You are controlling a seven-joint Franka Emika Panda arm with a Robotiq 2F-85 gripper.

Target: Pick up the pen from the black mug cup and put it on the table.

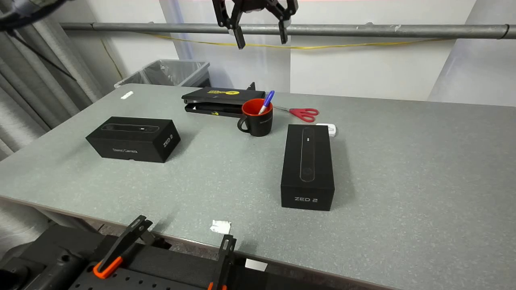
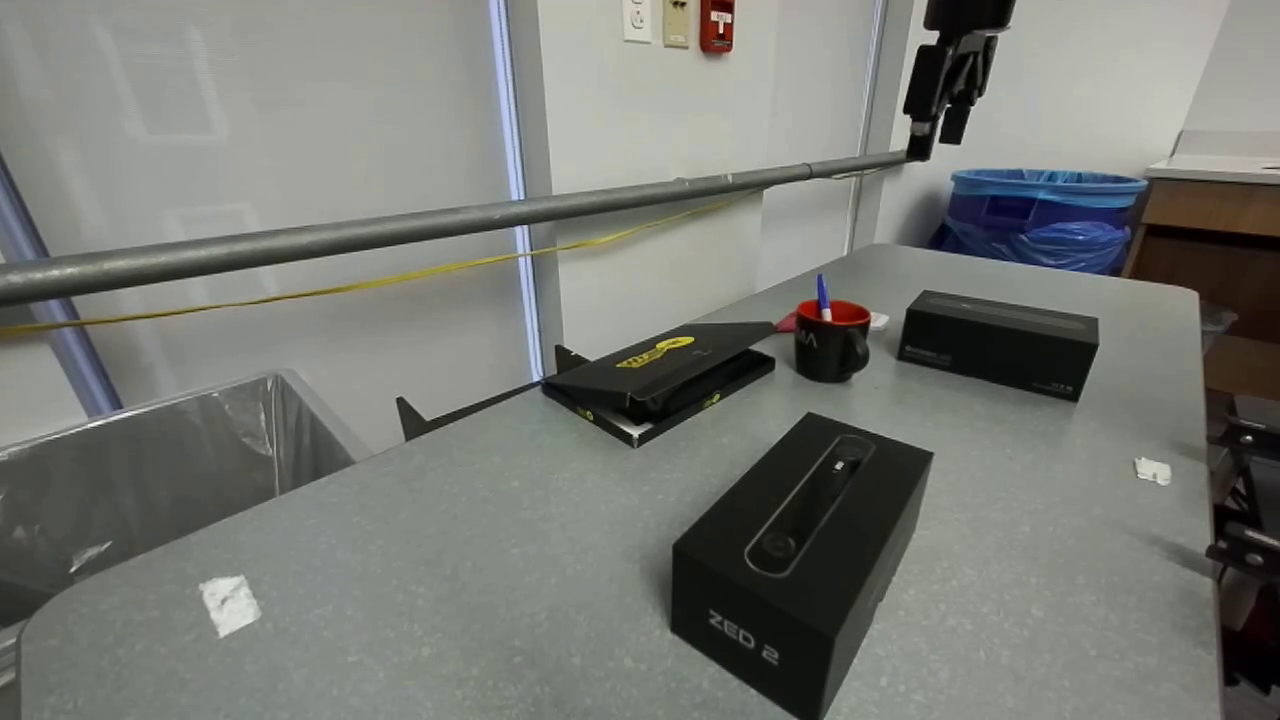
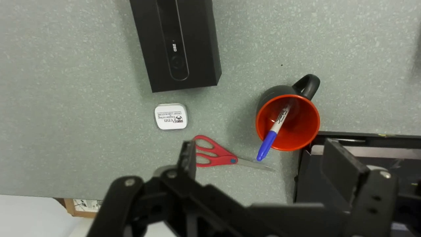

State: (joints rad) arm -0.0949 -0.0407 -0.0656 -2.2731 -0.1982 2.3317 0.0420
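pen [image 3: 273, 132]: inside mug [image 1: 259, 125], which props it blue end up | gripper [image 1: 262, 43]: higher than mug, jaws wide apart, empty, presumably to straddle pen

1. The table [image 1: 403, 181] is big, flat, grey — with tiny pale specks.
2. The black mug cup [image 1: 257, 125] stands just beside a flat black box [image 2: 645, 374] (it is a bit open).
3. Two long black boxes [image 1: 307, 165] [image 1: 133, 139] sit well apart.
4. Red scissors [image 3: 225, 158] and a white tin [image 3: 171, 116] lie near each other.
5. Two white scraps [image 1: 221, 226] [image 1: 127, 95] lie near the edges.
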